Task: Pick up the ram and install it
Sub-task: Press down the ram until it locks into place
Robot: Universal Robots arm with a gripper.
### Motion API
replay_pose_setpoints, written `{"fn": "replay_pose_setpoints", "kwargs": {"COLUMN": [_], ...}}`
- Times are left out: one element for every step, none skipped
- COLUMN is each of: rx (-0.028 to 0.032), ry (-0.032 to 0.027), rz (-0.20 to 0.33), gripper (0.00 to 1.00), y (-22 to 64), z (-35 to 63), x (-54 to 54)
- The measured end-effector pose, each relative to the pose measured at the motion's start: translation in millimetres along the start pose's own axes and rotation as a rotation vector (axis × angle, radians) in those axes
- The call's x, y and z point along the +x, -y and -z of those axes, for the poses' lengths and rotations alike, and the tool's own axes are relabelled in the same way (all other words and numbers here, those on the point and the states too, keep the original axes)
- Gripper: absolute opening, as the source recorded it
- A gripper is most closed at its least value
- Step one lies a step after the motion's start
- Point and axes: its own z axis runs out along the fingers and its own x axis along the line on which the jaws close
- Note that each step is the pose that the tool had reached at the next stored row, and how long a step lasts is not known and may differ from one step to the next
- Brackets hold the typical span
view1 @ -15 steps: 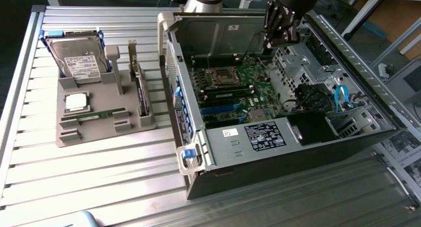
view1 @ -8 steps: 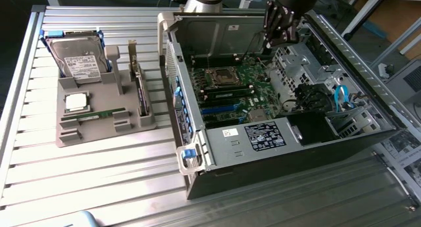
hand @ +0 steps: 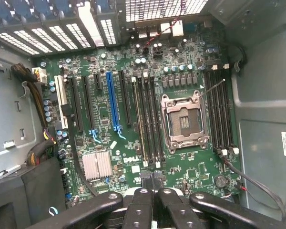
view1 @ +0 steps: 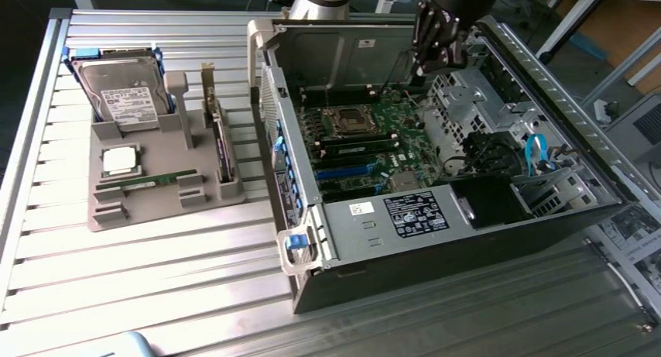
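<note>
Exterior view first: gripper (view1: pixel 438 41) hangs above the far end of the open computer case (view1: pixel 341 295), toward one o'clock of the picture, its black fingers pressed together with nothing between them. Below it lies the green motherboard (view1: pixel 398 152) with the bare CPU socket (view1: pixel 349 122) near its far side. Close beside the case, at nine o'clock, a grey parts holder (view1: pixel 155 206) sits on the slatted metal table (view1: pixel 135 287). The ram (view1: pixel 157 178) lies flat in a slot of that holder, a thin green stick, just at five o'clock of the square silver CPU chip (view1: pixel 120 160). A silver hard drive (view1: pixel 126 94) with a white label leans at the holder's far end, at twelve o'clock of the chip. Wrist view next: the gripper (hand: pixel 153 191) fingers meet at six o'clock, closed on nothing, looking straight down into the case. The motherboard (hand: pixel 133 119) spreads beneath, with the CPU socket (hand: pixel 185 122) at about three o'clock of centre, black memory slots (hand: pixel 150 124) beside it, a blue expansion slot (hand: pixel 113 102) toward ten o'clock, and a ribbed silver heatsink (hand: pixel 97 165) near seven o'clock.
</note>
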Motion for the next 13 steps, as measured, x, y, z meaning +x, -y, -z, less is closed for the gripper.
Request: {"fn": "replay_pose_setpoints", "kwargs": {"rx": [0.0001,0.0003,0.0005,0.0007,0.0009,0.001,0.0011,0.0013,0.0014,0.0015,0.0016,0.0017,0.0018], "ry": [0.0,0.0001,0.0002,0.0002,0.0002,0.0003,0.0003,0.0004,0.0004,0.0003,0.0001,0.0001,0.0], "rz": [-0.002,-0.004,-0.007,-0.009,-0.012,-0.015,-0.017,-0.019,-0.022,-0.024,-0.025,-0.027,-0.029], "gripper": [0.11,0.11,0.11,0.11,0.11,0.11,0.11,0.11,0.11,0.11,0.11,0.11,0.11], "y": [-0.4,-0.8,-1.2,-1.6,-2.1,-2.4,-2.6,-2.9,-3.1,-3.3,-3.4,-3.5,-3.6], "z": [0.0,0.0,0.0,0.0,0.0,0.0,0.0,0.0,0.0,0.0,0.0,0.0,0.0], "x": [0.1,0.1,0.2,0.2,0.3,0.4,0.4,0.4,0.5,0.5,0.5,0.5,0.5]}}
